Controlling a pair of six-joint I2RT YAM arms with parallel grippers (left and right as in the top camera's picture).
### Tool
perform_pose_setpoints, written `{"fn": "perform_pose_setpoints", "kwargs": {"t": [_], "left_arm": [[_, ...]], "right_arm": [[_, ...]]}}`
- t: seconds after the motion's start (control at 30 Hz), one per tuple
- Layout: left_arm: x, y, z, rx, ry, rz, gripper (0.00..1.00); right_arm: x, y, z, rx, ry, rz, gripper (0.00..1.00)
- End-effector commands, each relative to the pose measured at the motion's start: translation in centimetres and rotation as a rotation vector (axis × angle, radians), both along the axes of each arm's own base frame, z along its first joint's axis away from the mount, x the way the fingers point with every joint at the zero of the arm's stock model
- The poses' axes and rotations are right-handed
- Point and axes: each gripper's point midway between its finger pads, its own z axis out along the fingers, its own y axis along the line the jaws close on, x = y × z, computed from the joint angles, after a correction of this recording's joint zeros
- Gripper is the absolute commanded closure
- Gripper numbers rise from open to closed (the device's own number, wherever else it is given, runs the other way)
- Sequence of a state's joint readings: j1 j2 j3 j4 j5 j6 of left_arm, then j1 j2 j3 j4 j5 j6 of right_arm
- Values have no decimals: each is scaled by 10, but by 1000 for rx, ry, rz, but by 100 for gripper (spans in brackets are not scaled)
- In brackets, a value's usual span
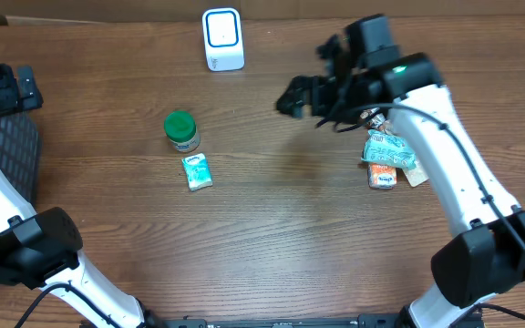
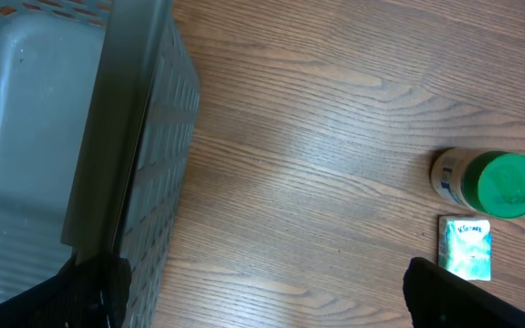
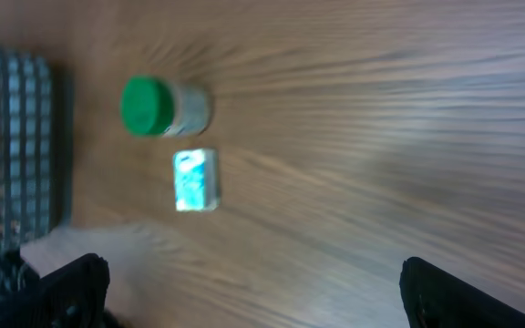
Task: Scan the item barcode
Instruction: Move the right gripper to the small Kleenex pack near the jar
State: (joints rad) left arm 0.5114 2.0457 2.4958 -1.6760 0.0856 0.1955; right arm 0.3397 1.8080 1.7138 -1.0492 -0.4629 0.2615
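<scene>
Your right gripper (image 1: 290, 98) stands wide and empty in the upper middle of the overhead frame. Your left gripper (image 2: 276, 296) is wide and empty too, at the far left over the basket (image 2: 25, 137). Nothing is held yet. The packet (image 1: 197, 171) and the green-capped bottle (image 1: 181, 130) lie lower left of the right jaws, the packet's long axis running roughly top to bottom. The right arm looks nearer to both. The scanner (image 1: 223, 38) sits upper centre, and a heap of pouches (image 1: 386, 153) lies lower right, beside that arm.

Brown wood-grain table (image 1: 272, 228), evenly lit.
</scene>
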Motion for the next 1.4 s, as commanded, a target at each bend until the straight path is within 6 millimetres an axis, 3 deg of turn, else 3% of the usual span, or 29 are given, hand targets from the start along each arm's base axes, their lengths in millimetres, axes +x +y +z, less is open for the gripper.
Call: {"fn": "perform_pose_setpoints", "kwargs": {"t": [0.0, 0.2, 0.37, 0.47, 0.53, 0.73, 1.07, 1.37], "left_arm": [[-3, 1, 15, 30, -37, -15, 0], [-3, 1, 15, 30, -37, -15, 1], [-3, 1, 15, 30, -37, -15, 1], [-3, 1, 15, 30, -37, -15, 0], [-3, 1, 15, 30, -37, -15, 0], [-3, 1, 15, 30, -37, -15, 0], [-3, 1, 15, 30, -37, -15, 1], [-3, 1, 15, 30, -37, -15, 1]], "right_arm": [[-8, 27, -10, -14, 6, 33, 0], [-28, 87, -31, -6, 16, 140, 0], [-42, 128, -63, -13, 66, 173, 2], [-48, 146, -86, -24, 99, 173, 8], [-47, 154, -102, -40, 110, 157, 19], [-44, 171, -135, -59, 126, 124, 55], [-44, 176, -166, -85, 153, 109, 58], [-49, 175, -195, -113, 214, 96, 67]]}}
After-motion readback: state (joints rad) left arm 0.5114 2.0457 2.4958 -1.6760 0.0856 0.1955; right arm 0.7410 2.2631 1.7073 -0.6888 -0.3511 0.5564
